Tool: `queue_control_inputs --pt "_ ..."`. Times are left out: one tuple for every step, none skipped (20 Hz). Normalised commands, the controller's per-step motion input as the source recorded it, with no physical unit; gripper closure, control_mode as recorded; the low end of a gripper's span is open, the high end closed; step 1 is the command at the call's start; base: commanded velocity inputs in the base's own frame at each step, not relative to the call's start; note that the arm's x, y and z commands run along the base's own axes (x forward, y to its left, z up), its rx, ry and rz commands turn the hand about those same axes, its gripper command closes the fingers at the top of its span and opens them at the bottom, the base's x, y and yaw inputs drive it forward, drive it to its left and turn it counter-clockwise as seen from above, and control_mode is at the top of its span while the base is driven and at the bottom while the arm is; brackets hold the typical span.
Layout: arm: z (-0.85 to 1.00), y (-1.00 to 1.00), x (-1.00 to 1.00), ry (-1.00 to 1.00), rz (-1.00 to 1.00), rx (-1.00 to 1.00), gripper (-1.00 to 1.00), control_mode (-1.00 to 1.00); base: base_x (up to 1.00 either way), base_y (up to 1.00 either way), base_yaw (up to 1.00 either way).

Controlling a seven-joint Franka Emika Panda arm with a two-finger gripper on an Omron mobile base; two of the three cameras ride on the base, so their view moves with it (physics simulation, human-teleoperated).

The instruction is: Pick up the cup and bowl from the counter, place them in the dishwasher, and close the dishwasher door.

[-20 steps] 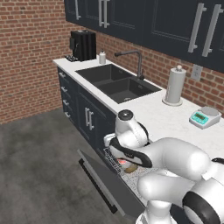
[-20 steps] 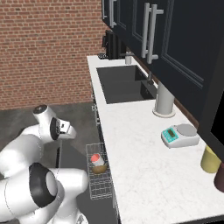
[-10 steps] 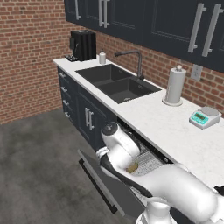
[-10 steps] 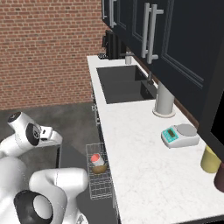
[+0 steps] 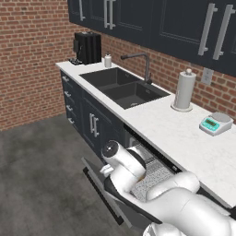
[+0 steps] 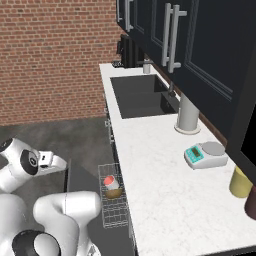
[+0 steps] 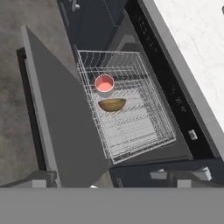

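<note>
While dishwasher door (image 7: 65,118) hangs partly open at a slant, hinged at bottom, dark navy panel with dark grey inner face, white wire rack (image 7: 127,127) sits pulled out over it. Holds cup (image 7: 104,83): short, white-walled, pink-red inside, no handle, upright near one end of rack. Just beside it, bowl (image 7: 112,104): shallow, round, brown wood-look, a bit wider than cup, tilted on its side against the wires, touching or nearly touching cup, cannot tell which. Same pair seen from right base camera: cup (image 6: 111,183) with red inside, bowl (image 6: 114,193) right next to it, both in wire rack (image 6: 112,210) sticking out of dishwasher (image 6: 117,200) under desk (image 6: 160,165). Desk long, white marble-look slab over dark navy cabinets; carries paper towel roll (image 6: 188,114), teal kitchen scale (image 6: 205,154), sunken dark sink (image 6: 140,95), yellow canister (image 6: 241,181) at far edge. Claw (image 6: 52,163) off to the side of the open door, above grey floor (image 6: 60,135), well apart from rack, empty, jaws apart as wide as they go. From left base camera, white arm (image 5: 129,170) bent low over door (image 5: 106,191), covering part of rack (image 5: 152,173); coffee machine (image 5: 87,47) at far end of desk (image 5: 175,129).
</note>
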Motion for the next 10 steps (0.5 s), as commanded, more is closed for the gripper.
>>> queue_control_inputs --pt "-0.23 0.24 0.00 0.00 0.00 -0.14 -1.00 -1.00 0.00 0.00 0.00" --pt "-0.19 0.20 0.00 0.00 0.00 -0.14 -1.00 -1.00 0.00 0.00 0.00" --pt "-0.15 0.21 0.00 0.00 0.00 -0.13 -1.00 -1.00 0.00 0.00 0.00" --pt "-0.02 0.23 0.00 0.00 0.00 -0.11 -1.00 -1.00 0.00 0.00 0.00" --pt "0.00 0.28 -0.01 0.00 0.00 -0.11 -1.00 -1.00 0.00 0.00 0.00" --pt "0.00 0.33 0.00 0.00 0.00 -0.10 -1.00 -1.00 0.00 0.00 0.00" --pt "0.00 0.37 0.00 0.00 0.00 -0.11 -1.00 -1.00 0.00 0.00 0.00" --pt "0.00 0.38 0.00 0.00 0.00 -0.12 -1.00 -1.00 0.00 0.00 0.00" --pt "-0.01 0.36 0.00 0.00 0.00 -0.12 -1.00 -1.00 0.00 0.00 0.00" --pt "0.00 0.35 0.00 0.00 0.00 -0.11 -1.00 -1.00 0.00 0.00 0.00"
